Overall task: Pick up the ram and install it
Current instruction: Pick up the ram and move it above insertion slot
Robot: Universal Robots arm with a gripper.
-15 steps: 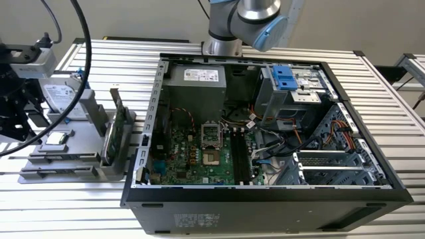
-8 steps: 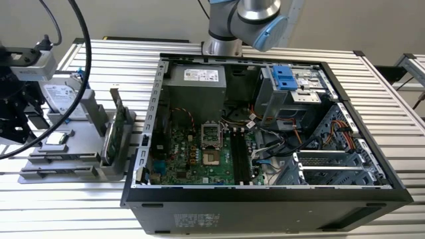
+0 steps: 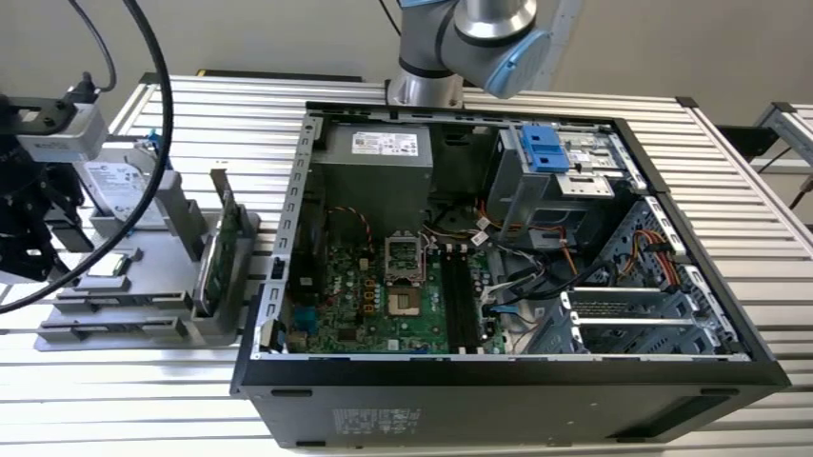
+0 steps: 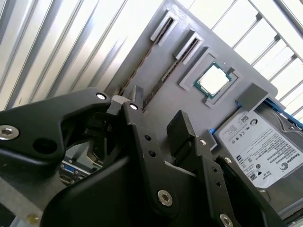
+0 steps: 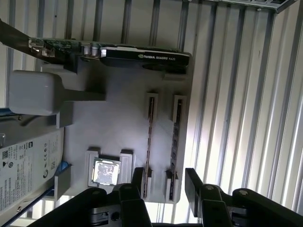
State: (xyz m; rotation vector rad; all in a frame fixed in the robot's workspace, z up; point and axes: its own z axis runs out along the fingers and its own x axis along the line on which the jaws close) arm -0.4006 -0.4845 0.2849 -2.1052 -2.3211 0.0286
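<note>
gripper (image 5: 165, 178) sits over the grey parts tray (image 3: 152, 255) at the exterior view's left, well apart from the open pc case (image 3: 508, 400) on the right. fingers (image 5: 193, 182) are spread wide, pinching nothing. the ram (image 5: 176, 137) stands on edge in one of the tray's two long slots, with another thin strip (image 5: 149, 132) in the slot just beside it. in the first wrist view one end of both slots falls between the two fingers. cpu (image 5: 105, 171), hard drive (image 4: 255, 146) and graphics card (image 5: 142, 54) share the tray.
</note>
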